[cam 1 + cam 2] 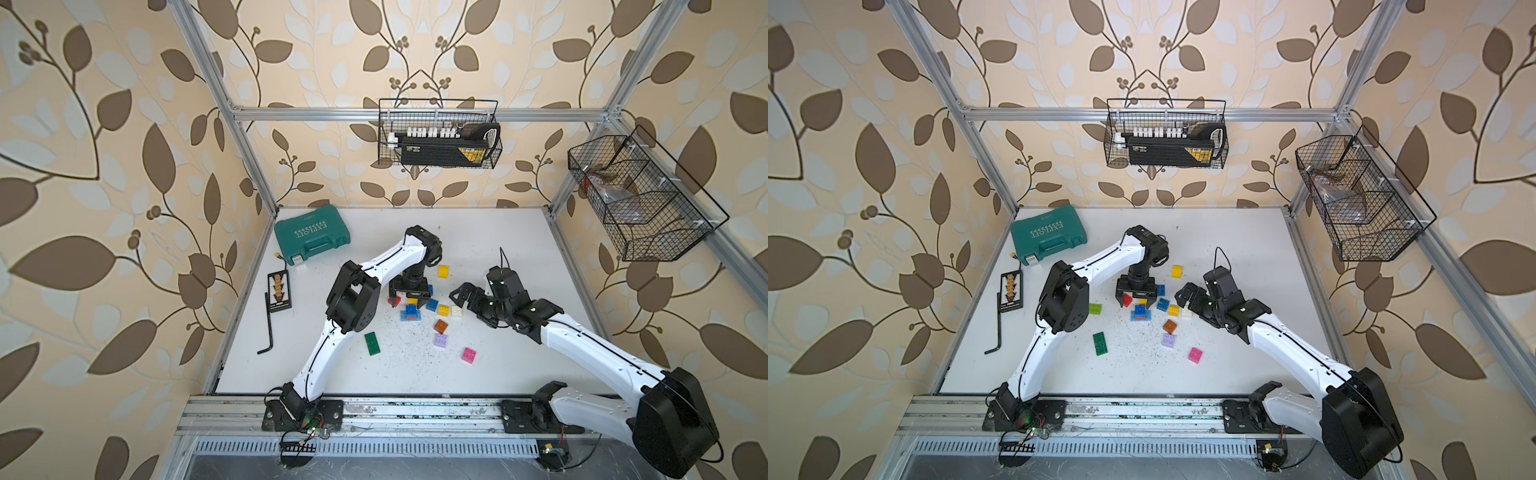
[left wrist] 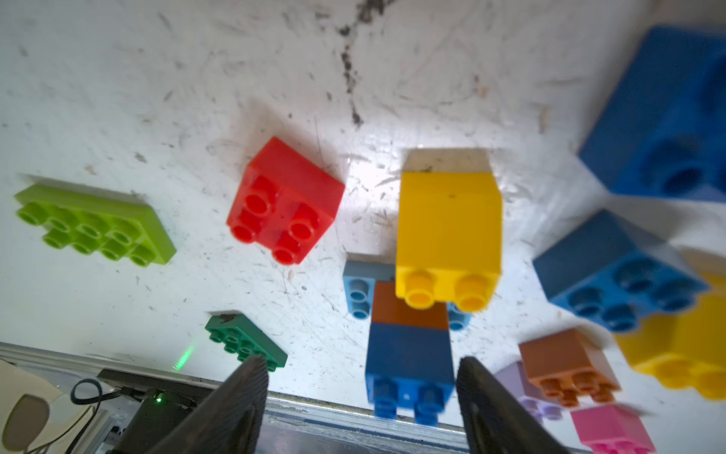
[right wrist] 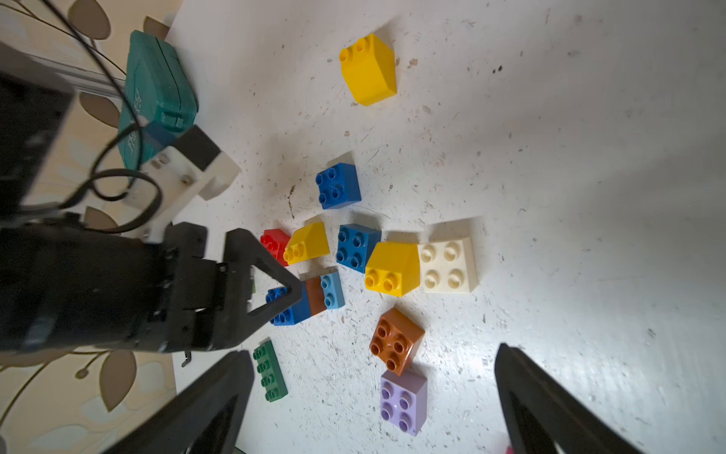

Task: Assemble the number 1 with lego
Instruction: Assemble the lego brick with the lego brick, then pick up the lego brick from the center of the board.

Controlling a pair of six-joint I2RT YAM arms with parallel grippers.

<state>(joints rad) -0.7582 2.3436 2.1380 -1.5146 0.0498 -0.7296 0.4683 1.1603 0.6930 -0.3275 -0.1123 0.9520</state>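
Observation:
In both top views the lego lies loose at mid-table. A short stack, a blue brick on a brown one on a light-blue plate, stands just in front of my left gripper. In the left wrist view the gripper is open, and the stack's blue brick sits between the fingers, untouched. A red brick and a yellow brick lie beyond it. My right gripper hovers open over the brown brick and the lilac brick, holding nothing.
A teal tool case sits at the back left, with a black bit holder and a hex key along the left edge. A dark green plate and a pink brick lie nearer the front. Wire baskets hang on the walls.

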